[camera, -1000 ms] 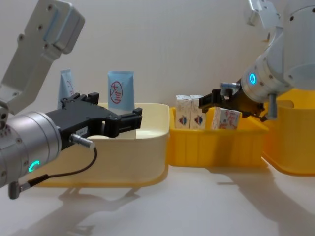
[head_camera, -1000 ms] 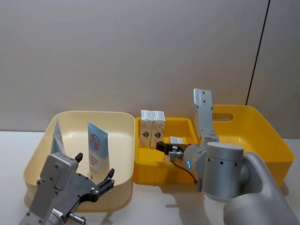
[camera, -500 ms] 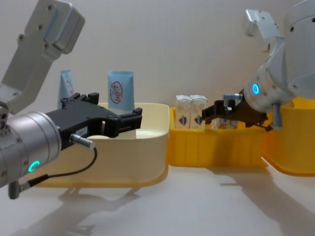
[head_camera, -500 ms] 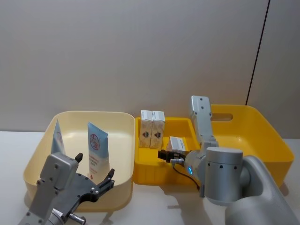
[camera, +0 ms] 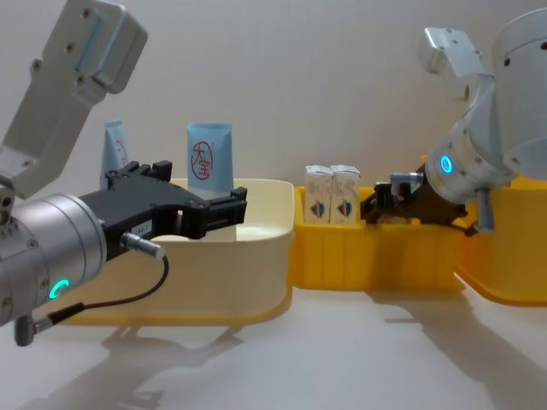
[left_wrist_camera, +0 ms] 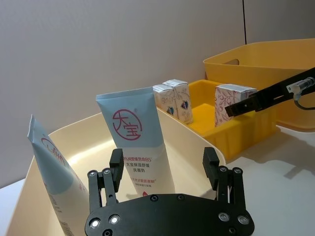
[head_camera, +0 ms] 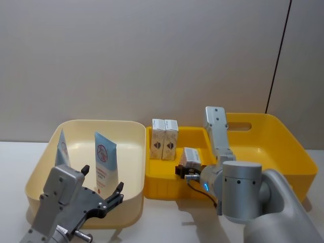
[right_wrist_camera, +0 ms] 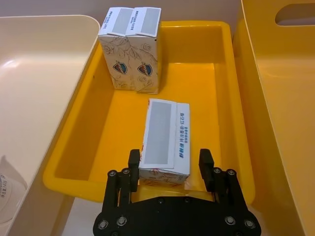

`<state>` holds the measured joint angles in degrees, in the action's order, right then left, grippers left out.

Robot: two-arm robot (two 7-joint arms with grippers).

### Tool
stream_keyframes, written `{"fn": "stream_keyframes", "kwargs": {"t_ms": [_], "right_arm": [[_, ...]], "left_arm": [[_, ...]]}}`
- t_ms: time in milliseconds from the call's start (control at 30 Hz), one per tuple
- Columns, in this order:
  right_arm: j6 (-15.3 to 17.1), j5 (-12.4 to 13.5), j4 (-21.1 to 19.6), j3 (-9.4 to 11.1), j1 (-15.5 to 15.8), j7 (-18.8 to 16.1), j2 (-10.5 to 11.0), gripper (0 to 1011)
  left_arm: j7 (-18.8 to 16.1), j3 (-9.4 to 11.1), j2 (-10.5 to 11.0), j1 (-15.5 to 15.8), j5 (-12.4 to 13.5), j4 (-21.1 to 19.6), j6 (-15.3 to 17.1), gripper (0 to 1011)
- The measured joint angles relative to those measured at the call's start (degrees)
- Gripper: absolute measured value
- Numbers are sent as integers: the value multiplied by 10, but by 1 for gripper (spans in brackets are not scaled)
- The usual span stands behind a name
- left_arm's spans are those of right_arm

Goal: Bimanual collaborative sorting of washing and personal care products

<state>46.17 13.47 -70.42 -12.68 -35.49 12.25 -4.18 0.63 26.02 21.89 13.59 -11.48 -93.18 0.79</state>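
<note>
Two light-blue-and-white tubes [head_camera: 105, 162] [head_camera: 62, 149] stand upright in the cream bin [head_camera: 40, 172]. My left gripper [head_camera: 103, 178] hovers open at that bin's near rim, in front of the nearer tube [left_wrist_camera: 138, 132]. Two small white cartons [right_wrist_camera: 132, 44] stand side by side at the far end of the small yellow tray [right_wrist_camera: 216, 73]. A third carton [right_wrist_camera: 165, 140] lies low in that tray between the fingers of my right gripper [right_wrist_camera: 170, 157]. One finger is against it and a narrow gap shows at the other.
A large yellow bin [head_camera: 283, 147] with a handle slot sits to the right of the small tray. The three containers stand side by side with their rims touching. Bare white table lies in front of them, and a plain wall rises behind.
My right gripper has come down around the third carton in the small yellow tray and begun to close. The left arm has not moved.
</note>
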Motion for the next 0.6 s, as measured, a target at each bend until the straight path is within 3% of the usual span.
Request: {"fn": "stream_keyframes", "kwargs": {"t_ms": [300,600], "right_arm": [[1,-2,2,-1,0,-2,1,489],[1,-2,3,-2,-1,-3,2,460]], "left_arm": [[0,0,0,0,0,0,0,1003],[0,0,0,0,0,0,0,1004]]}}
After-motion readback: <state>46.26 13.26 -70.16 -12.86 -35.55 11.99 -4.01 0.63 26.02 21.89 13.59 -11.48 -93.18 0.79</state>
